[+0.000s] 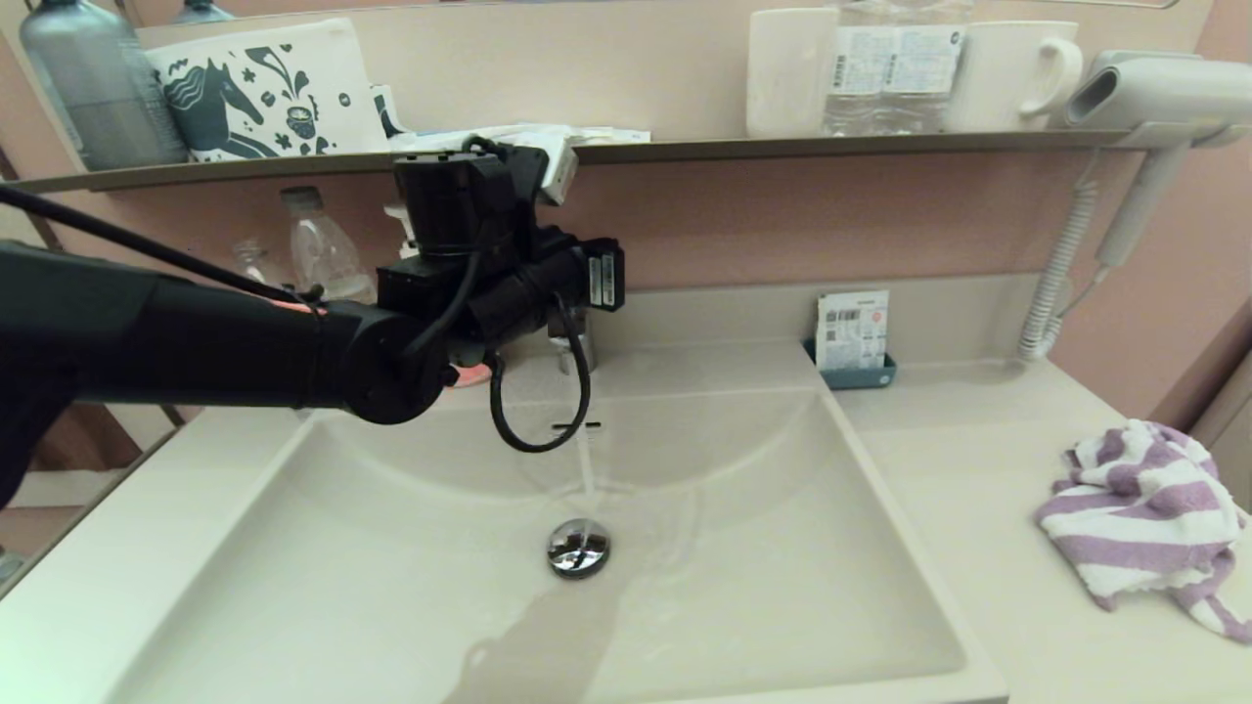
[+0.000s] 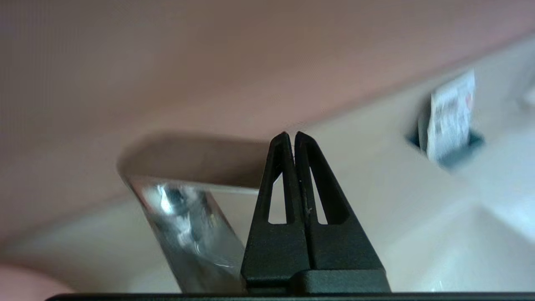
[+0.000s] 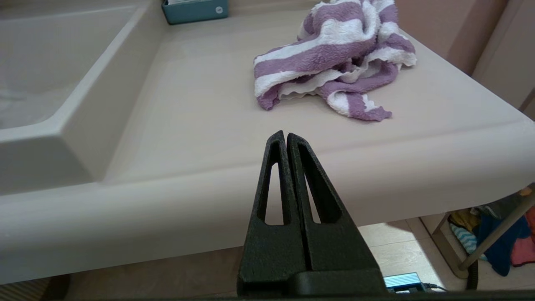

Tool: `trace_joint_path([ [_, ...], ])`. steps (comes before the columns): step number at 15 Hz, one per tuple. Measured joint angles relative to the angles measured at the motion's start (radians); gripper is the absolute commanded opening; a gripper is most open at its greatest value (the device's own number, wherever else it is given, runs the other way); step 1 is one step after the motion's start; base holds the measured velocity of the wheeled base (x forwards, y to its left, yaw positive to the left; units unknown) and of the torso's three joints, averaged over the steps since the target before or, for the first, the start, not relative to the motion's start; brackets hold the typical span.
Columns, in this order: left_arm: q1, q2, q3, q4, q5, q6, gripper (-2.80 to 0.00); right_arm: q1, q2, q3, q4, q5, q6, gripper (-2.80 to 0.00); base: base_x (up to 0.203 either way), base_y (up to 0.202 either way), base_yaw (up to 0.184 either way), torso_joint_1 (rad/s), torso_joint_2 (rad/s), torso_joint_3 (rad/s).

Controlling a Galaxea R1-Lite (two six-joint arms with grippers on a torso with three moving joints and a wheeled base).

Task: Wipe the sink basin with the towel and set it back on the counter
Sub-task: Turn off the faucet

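The left gripper (image 2: 291,136), fingers pressed together and empty, is positioned at the faucet (image 2: 188,234). The towel (image 1: 1144,513) is found crumpled on the counter (image 1: 959,469), right of the sink basin (image 1: 782,587); the right gripper (image 3: 284,134), likewise closed, is parked in front of the counter's front edge.

head view looks forward and down from above the sink basin (image 1: 411,587), wall shelf (image 1: 782,149) at its top edge. left wrist view sits very close behind the left gripper (image 2: 291,134), low by the chrome faucet (image 2: 188,234), facing the back wall. right wrist view sits off the counter (image 3: 200,104) front edge, looking across it. right wrist and head views share the towel (image 3: 334,58) and the teal tray (image 3: 195,10).
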Motion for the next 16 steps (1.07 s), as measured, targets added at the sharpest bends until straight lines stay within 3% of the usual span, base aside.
trace_joint_path([
  [3, 0.001, -0.030, 0.021, -0.011, 0.001, -0.001, -2.80, 0.000, 0.000, 0.000, 0.000, 0.000, 0.000, -2.80, 0.000, 0.000, 0.000, 0.000, 0.00, 0.000],
  [8, 0.010, -0.042, -0.077, 0.035, -0.003, -0.001, -2.80, -0.001, 0.000, 0.000, 0.000, 0.000, 0.000, -2.80, 0.000, 0.000, 0.000, 0.000, 0.00, 0.000],
  [16, -0.049, -0.037, 0.047, -0.020, -0.002, -0.009, -2.80, 0.000, 0.000, 0.000, 0.000, 0.000, 0.000, -2.80, 0.000, 0.000, 0.000, 0.000, 0.00, 0.000],
])
